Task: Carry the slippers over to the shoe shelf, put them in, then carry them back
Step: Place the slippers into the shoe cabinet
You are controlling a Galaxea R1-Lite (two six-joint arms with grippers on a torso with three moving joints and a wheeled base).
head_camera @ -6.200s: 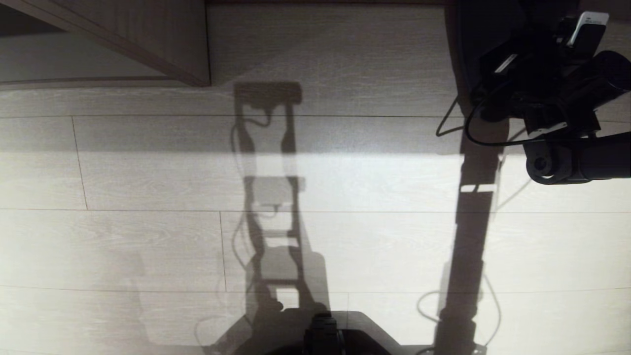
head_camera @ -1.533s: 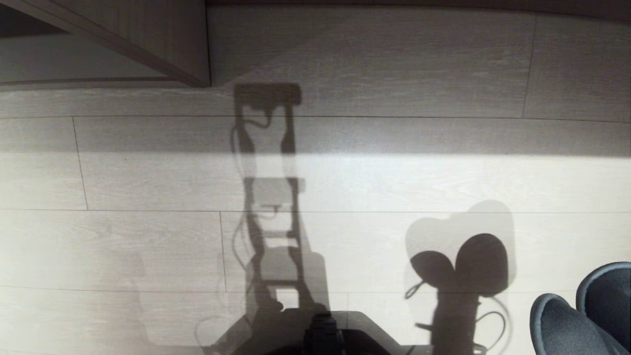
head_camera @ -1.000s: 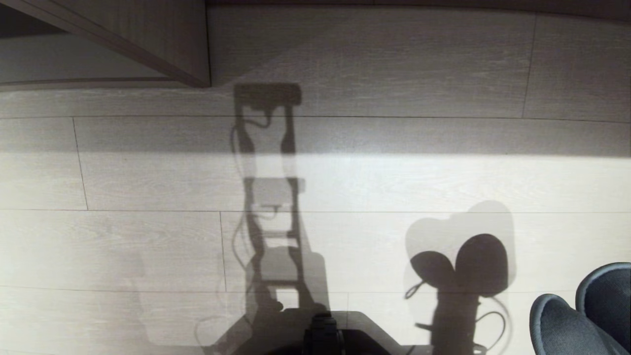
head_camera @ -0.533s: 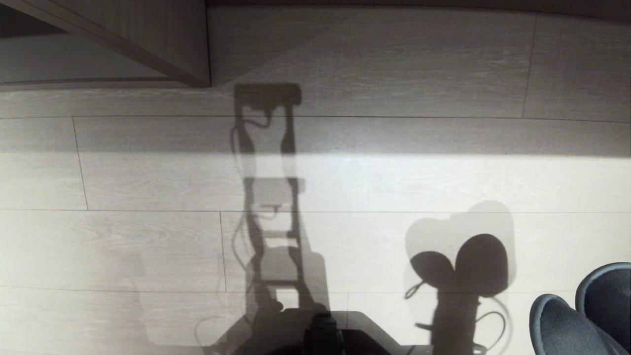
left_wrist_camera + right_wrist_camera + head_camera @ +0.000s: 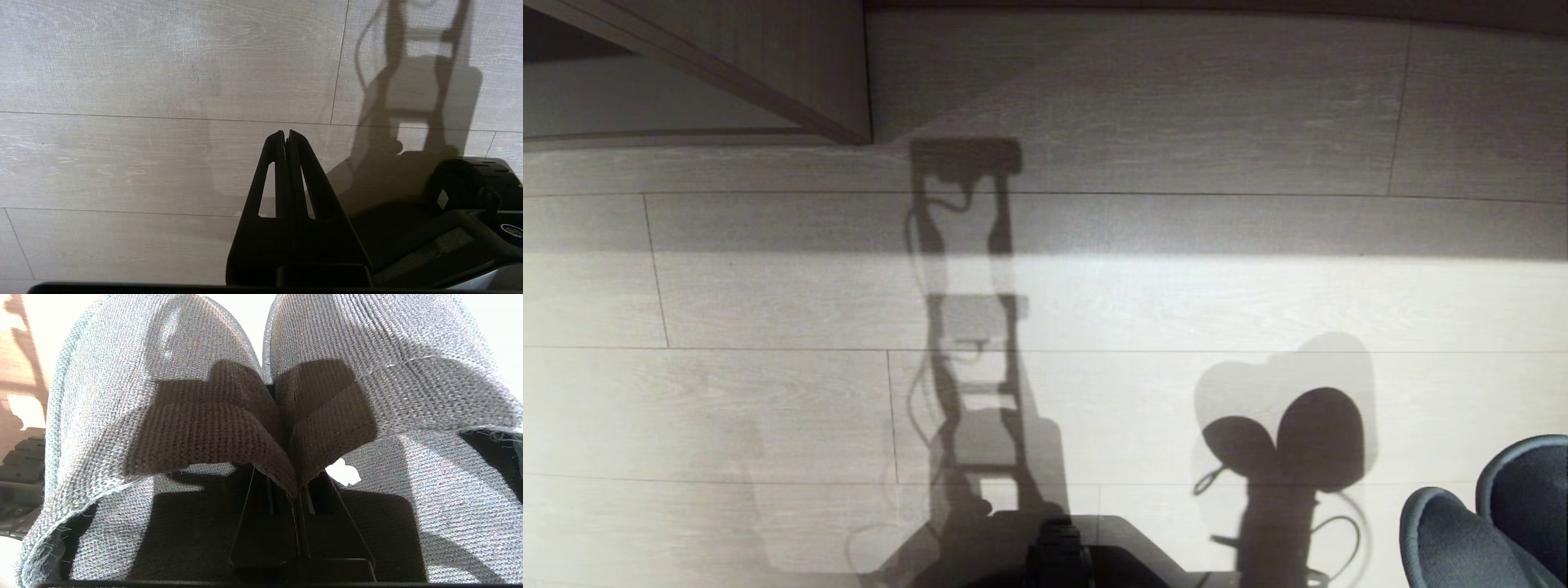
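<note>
The two dark knit slippers (image 5: 1494, 523) hang side by side at the lower right edge of the head view, above the pale plank floor. In the right wrist view my right gripper (image 5: 295, 496) is shut on the inner edges of both slippers (image 5: 163, 396), pinching their toe bands together. The shoe shelf (image 5: 800, 73) shows at the upper left as a grey-beige wood-grain panel over a pale bottom board. In the left wrist view, my left gripper (image 5: 285, 134) is shut on nothing and hangs above bare floor.
My dark base (image 5: 1058, 555) sits at the bottom middle of the head view and also shows as the base (image 5: 470, 204) beside the left gripper. Shadows of the robot and of the held slippers fall across the floor planks. A dark wall edge runs along the top.
About six seconds ago my right arm filled the head view's upper right; it is gone from there and the slippers show at the lower right. Nothing has moved in the last second.
</note>
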